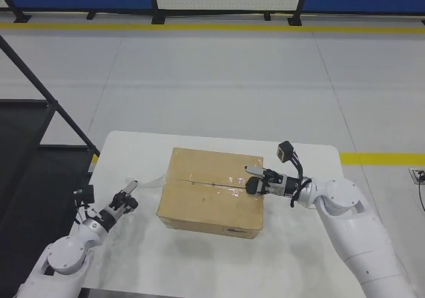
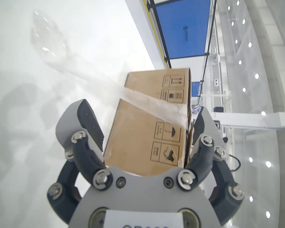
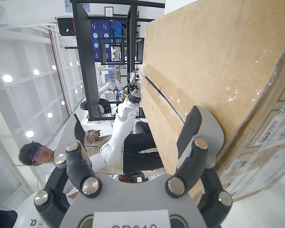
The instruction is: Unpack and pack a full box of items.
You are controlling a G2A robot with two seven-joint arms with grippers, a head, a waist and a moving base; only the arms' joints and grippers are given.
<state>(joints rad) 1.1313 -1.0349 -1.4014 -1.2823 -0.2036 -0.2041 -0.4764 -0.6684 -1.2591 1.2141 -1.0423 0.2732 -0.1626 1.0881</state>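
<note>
A closed brown cardboard box (image 1: 211, 190) stands in the middle of the white table (image 1: 302, 246). A strip of clear tape (image 1: 151, 181) hangs off the box's left end and trails onto the table; its crumpled end (image 2: 47, 36) lies loose. My left gripper (image 1: 127, 198) is open just above the table left of the box, its fingers (image 2: 90, 124) framing the box's end face (image 2: 144, 141) from a distance. My right gripper (image 1: 254, 183) is open over the right end of the top seam (image 3: 156, 91). One of its pads (image 3: 190, 131) lies against the box's top flap.
A black metal rack (image 1: 19, 156) stands just left of the table. Bare table surface lies in front of the box and on both sides. A cable and socket (image 1: 420, 177) are on the floor at the right.
</note>
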